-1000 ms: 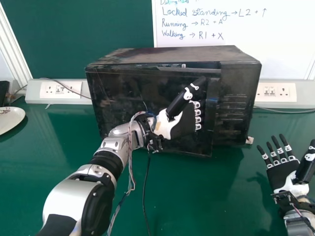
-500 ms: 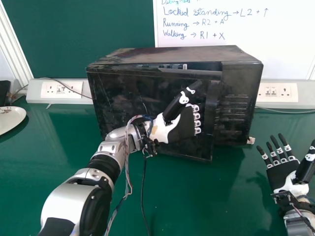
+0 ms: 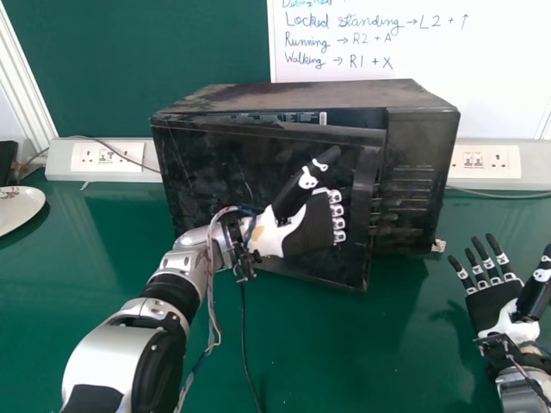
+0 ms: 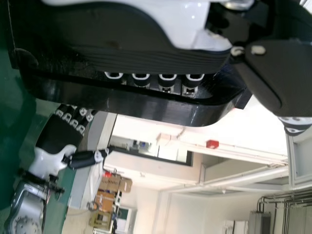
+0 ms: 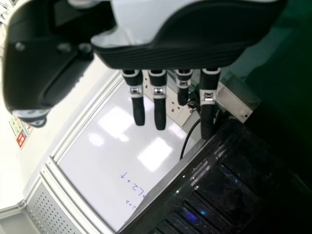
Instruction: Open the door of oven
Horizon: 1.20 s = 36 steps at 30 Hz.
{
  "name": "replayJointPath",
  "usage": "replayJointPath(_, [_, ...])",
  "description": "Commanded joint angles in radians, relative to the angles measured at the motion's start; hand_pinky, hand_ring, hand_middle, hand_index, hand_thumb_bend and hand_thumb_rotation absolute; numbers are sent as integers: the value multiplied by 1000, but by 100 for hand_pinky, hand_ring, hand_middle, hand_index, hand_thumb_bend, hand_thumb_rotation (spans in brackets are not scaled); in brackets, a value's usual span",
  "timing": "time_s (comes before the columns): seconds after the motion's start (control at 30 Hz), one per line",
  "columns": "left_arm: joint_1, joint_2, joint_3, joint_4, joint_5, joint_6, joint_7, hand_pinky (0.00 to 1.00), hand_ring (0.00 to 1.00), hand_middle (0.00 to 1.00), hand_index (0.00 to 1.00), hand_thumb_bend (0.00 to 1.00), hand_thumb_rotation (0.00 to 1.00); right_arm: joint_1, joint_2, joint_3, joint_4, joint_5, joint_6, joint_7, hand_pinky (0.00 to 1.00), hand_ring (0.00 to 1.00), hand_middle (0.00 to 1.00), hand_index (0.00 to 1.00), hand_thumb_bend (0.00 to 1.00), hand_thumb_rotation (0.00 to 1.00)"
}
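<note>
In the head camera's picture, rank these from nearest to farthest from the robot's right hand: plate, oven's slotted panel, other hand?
From the right hand:
1. Slotted panel, right of the oven door.
2. Left hand, at the door.
3. Plate, far left.

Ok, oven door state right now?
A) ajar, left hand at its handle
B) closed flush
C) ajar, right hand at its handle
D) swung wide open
A: the door stands slightly proud of the oven body with a dark gap along its top, and the left hand's fingers hook behind the handle.
</note>
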Motion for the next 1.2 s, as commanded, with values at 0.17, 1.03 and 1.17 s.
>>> replayJointPath(0.17, [16,-25,-32,-23,-7,4,-105,58,76,83,84,92,83,25,27,-4,29,10,22,-9,89,100,100,100,100,99])
replayJointPath(1.03, [112,57,-98,-299,-139,167,-336,52,66,78,77,91,81,14,17,-7,49,3,19,-8,87,100,100,100,100,100])
replayJointPath(1.17, [149,90,-155,-384,-189,243,-336,50,64,77,76,93,78,13,14,-10,54,6,19,0,89,100,100,100,100,100])
